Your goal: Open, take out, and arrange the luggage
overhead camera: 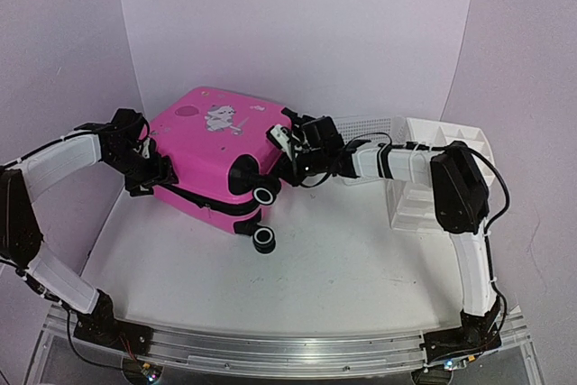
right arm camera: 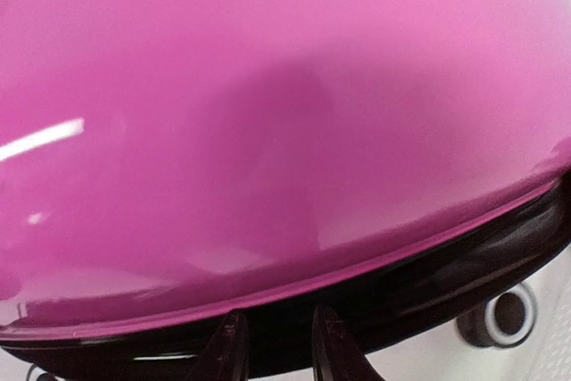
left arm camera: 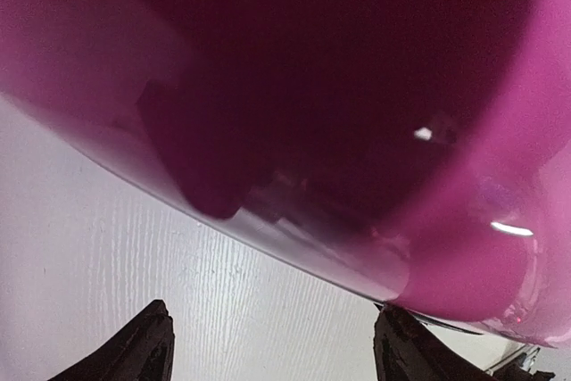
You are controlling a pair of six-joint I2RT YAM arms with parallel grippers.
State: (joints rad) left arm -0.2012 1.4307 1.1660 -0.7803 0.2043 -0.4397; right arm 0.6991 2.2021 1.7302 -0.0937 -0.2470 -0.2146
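Luggage (overhead camera: 207,146) shut, far-left on white table (overhead camera: 361,268), wheels (overhead camera: 264,239) toward centre | left claw (overhead camera: 155,173) wide at its left side | right claw (right arm camera: 277,336) narrow by zipper trim (right arm camera: 428,283), grip unclear | organizer (overhead camera: 451,143) far-right corner

Luggage (overhead camera: 203,146): 1, pink hard shell, left of centre on the desk (overhead camera: 343,268).
Wheels (overhead camera: 265,194): 2 in view, black with white rims, both at the near right end of the luggage.
Animal print (overhead camera: 221,118): 1 white figure on the top shell.
Mesh basket (overhead camera: 370,123): 1, white, far right.
Drawer organizer (overhead camera: 451,142): 1, white, right of the basket.
Arms: 2, left arm (overhead camera: 54,160) and right arm (overhead camera: 406,164).
Desk: 1.
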